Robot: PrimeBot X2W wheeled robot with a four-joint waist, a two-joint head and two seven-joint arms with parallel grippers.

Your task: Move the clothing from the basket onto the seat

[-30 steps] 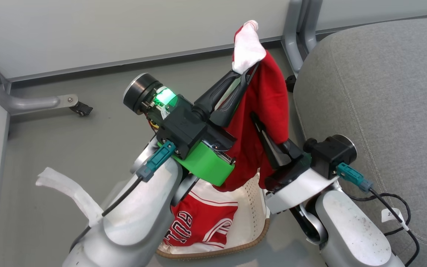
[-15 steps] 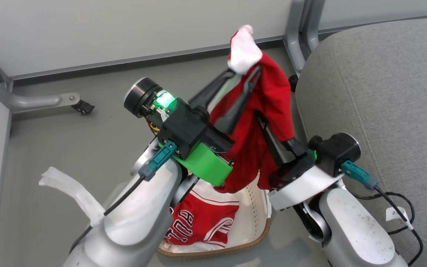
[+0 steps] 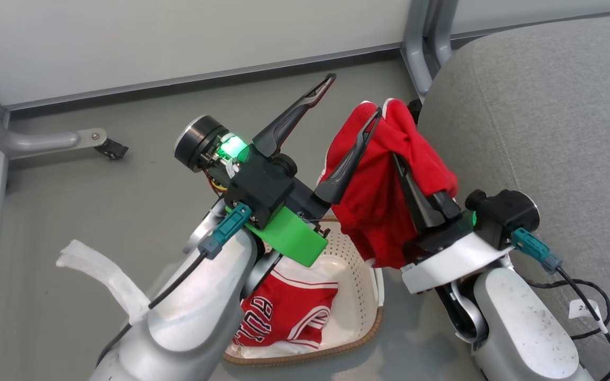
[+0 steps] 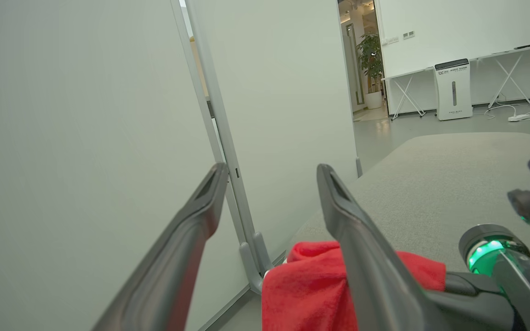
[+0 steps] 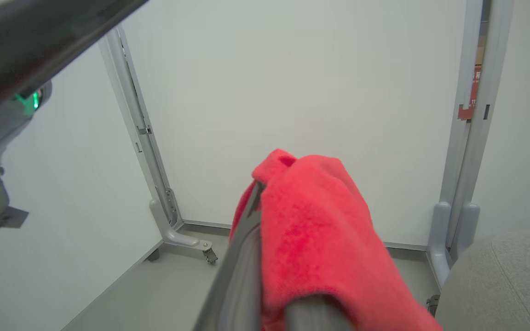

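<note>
I have my left pincer spread wide beside the red shirt, which my right pincer pinches shut and holds draped above the basket, just beside the grey seat, while the red jersey lies inside the basket.

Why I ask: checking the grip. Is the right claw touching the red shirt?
Touching. The right wrist view shows the red shirt draped directly over the shut right claw, with no gap between them.
</note>
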